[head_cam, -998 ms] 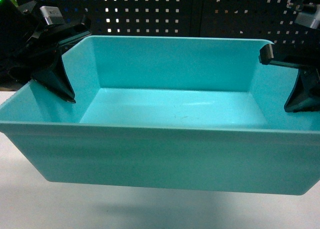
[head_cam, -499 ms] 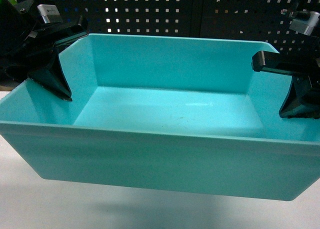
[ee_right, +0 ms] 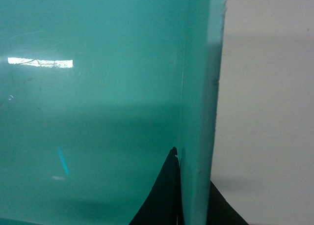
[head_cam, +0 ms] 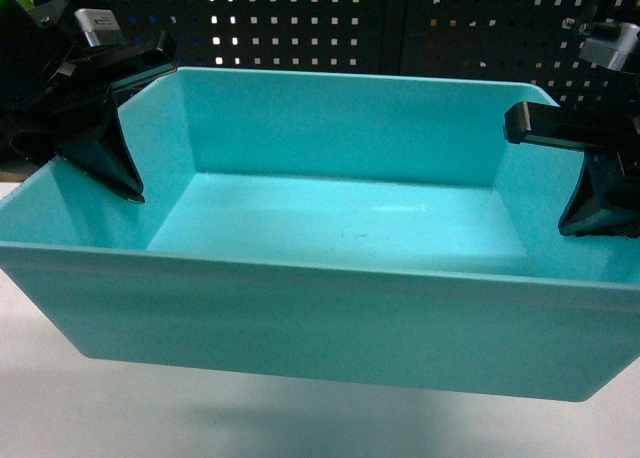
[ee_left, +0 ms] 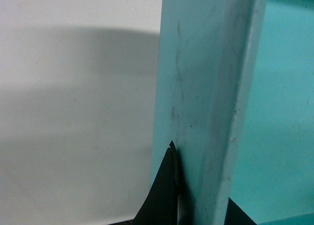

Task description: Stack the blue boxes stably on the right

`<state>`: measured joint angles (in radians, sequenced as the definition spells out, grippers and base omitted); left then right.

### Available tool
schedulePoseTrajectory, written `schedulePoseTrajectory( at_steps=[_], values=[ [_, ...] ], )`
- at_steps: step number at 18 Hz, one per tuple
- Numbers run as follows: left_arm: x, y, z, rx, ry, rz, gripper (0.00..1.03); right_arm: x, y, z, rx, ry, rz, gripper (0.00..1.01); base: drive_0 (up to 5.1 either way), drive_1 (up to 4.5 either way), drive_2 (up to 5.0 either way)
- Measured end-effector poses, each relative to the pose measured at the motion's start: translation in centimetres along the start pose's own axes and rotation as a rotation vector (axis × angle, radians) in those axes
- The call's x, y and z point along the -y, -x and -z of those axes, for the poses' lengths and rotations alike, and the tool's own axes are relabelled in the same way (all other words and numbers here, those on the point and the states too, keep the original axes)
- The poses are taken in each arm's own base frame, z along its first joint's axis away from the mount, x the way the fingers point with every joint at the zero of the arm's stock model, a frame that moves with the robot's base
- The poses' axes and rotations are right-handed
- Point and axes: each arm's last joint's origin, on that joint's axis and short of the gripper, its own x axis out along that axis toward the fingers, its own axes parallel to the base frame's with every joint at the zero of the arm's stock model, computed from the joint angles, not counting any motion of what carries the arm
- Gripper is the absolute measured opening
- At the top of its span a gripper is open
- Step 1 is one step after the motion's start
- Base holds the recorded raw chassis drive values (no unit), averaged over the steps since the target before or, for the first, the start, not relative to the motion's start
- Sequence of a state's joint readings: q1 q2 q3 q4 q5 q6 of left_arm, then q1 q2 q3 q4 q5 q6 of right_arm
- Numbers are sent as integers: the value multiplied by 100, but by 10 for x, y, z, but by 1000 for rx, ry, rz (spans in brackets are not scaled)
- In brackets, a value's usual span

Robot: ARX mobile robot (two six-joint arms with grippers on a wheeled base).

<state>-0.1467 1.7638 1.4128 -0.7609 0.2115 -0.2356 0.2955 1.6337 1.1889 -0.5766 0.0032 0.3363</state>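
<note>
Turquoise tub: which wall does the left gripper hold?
The short left end wall of the tub, straddled by the left gripper. The right gripper holds the opposite end; long walls are free.

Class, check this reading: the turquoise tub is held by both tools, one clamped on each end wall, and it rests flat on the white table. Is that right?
One detail is wrong. The tub is not resting on the white table; the head view shows it lifted clear, with its shadow beneath. The rest stands: the left tool and right tool each clamp an end wall.
</note>
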Motion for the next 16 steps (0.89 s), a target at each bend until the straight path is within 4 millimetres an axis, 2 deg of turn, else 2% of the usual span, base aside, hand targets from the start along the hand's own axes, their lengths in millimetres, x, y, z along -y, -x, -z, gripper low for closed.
schedulePoseTrajectory(
  at_steps=[16],
  values=[
    [-2, 2, -1, 5, 4, -1, 2, -1, 0, 0, -1, 4, -2, 2, 0, 0, 0]
  ],
)
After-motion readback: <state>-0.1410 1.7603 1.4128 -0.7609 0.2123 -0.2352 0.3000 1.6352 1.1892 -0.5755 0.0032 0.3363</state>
